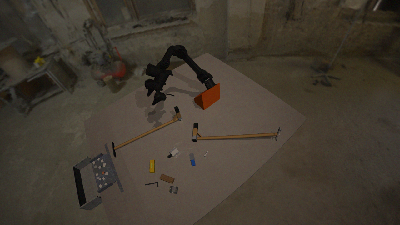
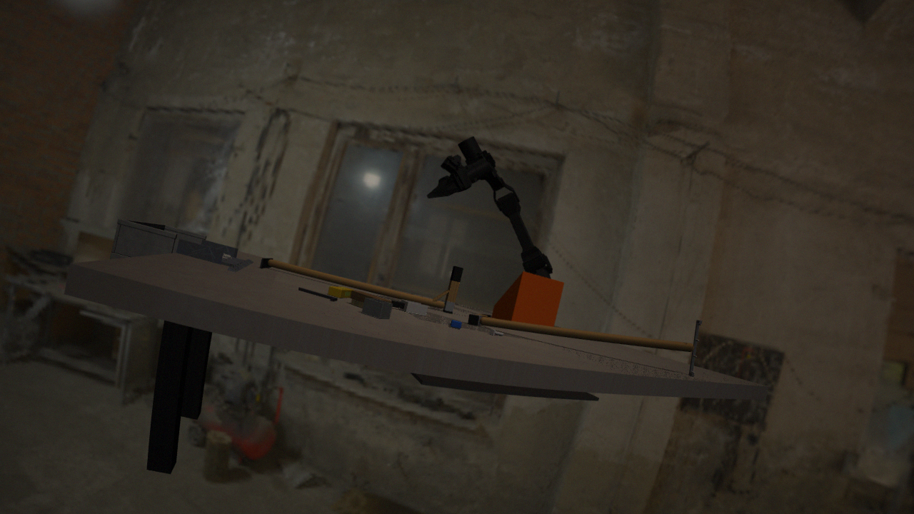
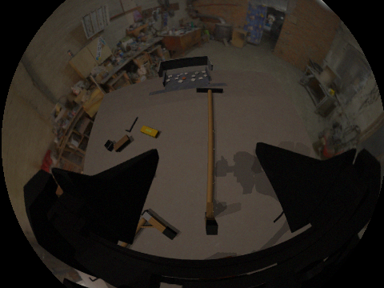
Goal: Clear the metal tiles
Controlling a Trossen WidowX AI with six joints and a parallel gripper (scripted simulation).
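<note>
My gripper (image 1: pixel 150 99) (image 2: pixel 429 195) (image 3: pixel 207 150) is open and empty, high above the table. The long scraper (image 1: pixel 145 133) (image 2: pixel 345 279) (image 3: pixel 210 120) lies on the table, its wooden handle crossing below the gap between my fingers in the wrist view. Its black blade (image 1: pixel 113 149) (image 3: pixel 210 90) is by the near lip of the steel plate (image 1: pixel 111 170) (image 3: pixel 176 85). Several pale metal tiles (image 1: pixel 106 173) (image 3: pixel 193 79) and an orange one (image 1: pixel 102 172) are on the plate. The grey catch box (image 1: pixel 78 184) (image 2: pixel 143 238) (image 3: pixel 184 62) is at its far end; no tile shows inside.
A rake (image 1: pixel 237 136) (image 2: pixel 588 333) lies to my left. A yellow box (image 1: pixel 152 166) (image 3: pixel 150 131), a wooden block (image 1: pixel 167 178), a hex key (image 1: pixel 151 183), a blue-ended tool (image 1: pixel 192 162) and a screw (image 1: pixel 205 153) lie on the table. An orange wedge (image 1: pixel 211 96) (image 2: pixel 536 300) stands at the arm's base.
</note>
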